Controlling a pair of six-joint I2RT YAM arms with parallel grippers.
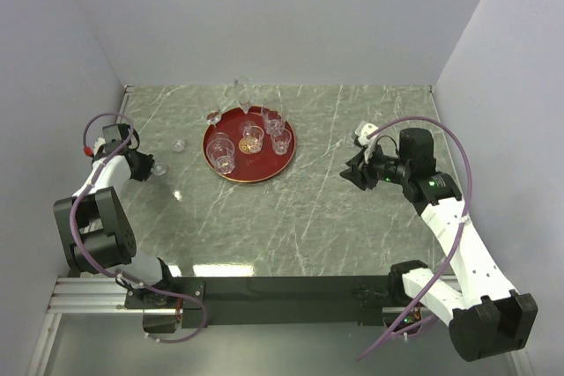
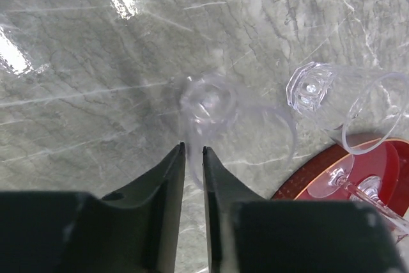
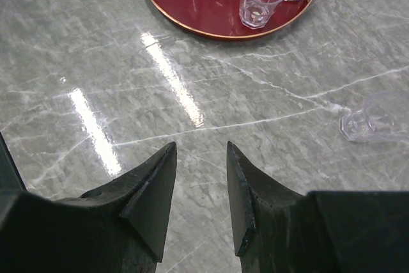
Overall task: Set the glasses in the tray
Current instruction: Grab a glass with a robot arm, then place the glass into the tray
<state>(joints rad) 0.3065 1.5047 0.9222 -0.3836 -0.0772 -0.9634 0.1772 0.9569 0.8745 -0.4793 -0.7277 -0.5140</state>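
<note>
The round dark-red tray (image 1: 231, 173) lies at the table's centre with several clear glasses (image 1: 253, 136) standing in it. My left gripper (image 1: 150, 167) is left of the tray, shut on the rim of a clear tumbler (image 1: 159, 168). In the left wrist view the fingertips (image 2: 181, 151) pinch the tumbler's (image 2: 211, 103) wall. Another glass (image 2: 313, 87) is close beside it, near the tray's edge (image 2: 307, 187). My right gripper (image 1: 350, 173) is open and empty, right of the tray, over bare table (image 3: 201, 148).
A small glass (image 1: 180, 145) stands on the marble left of the tray. A stemmed glass (image 1: 213, 116) and a tall narrow one (image 1: 240, 94) are at the tray's far side. A glass (image 3: 377, 119) stands upright in the right wrist view. White walls enclose the table.
</note>
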